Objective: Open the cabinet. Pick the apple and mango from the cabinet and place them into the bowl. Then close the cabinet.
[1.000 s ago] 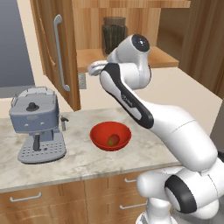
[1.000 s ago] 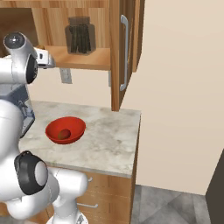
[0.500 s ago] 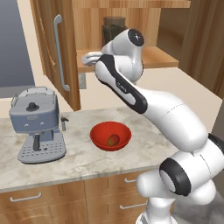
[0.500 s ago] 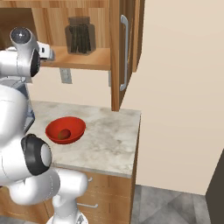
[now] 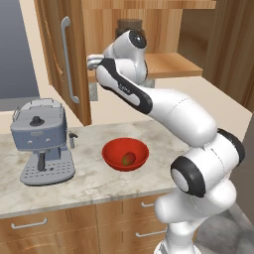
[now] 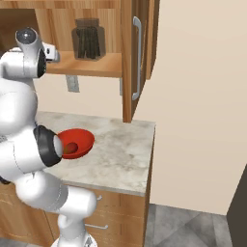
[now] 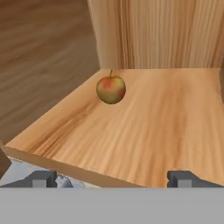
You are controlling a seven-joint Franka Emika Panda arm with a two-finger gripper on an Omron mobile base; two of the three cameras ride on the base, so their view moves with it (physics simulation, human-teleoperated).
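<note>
Item: cabinet, both doors swung wide, shelf exposed.

Item: apple, upright on the shelf toward its back left corner in the hand view, stem up, nothing touching it.

Item: bowl, red, on the counter beside the coffee machine; one fruit already lies in it, which we take for the mango.

Item: gripper, fingers spread fully, empty, poised at the shelf's front edge.

Step in hand, by our judgement: reaching for the apple. We advise going straight in above the shelf board, keeping clear of the lip. We centre the apple between the tips and close across its widest part. A dark jar stands on the same shelf; we steer wide of it.
</note>
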